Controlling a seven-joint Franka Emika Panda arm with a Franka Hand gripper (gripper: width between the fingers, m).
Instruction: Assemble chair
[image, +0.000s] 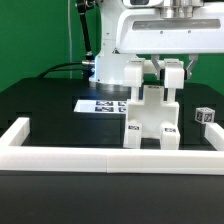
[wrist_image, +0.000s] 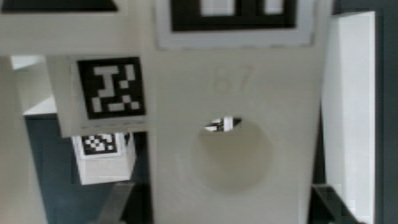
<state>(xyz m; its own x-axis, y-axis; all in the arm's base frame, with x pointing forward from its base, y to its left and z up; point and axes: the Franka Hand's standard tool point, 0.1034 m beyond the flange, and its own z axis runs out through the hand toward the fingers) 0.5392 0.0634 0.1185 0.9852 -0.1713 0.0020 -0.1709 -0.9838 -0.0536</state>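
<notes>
The chair stands upright as a partly joined white blocky piece in the middle of the dark table, small tags on its lower legs. My gripper comes down from above and is shut on the chair's top edge, one finger on each side. In the wrist view a broad white slab of the chair fills the picture, with a small dark hole and a square tag on it. The dark fingers flank the slab, and my gripper presses on both of its sides.
A low white border rail runs along the front and up the exterior view's left. The marker board lies flat behind the chair. A small tagged cube sits at the exterior view's right. The arm's white base stands behind.
</notes>
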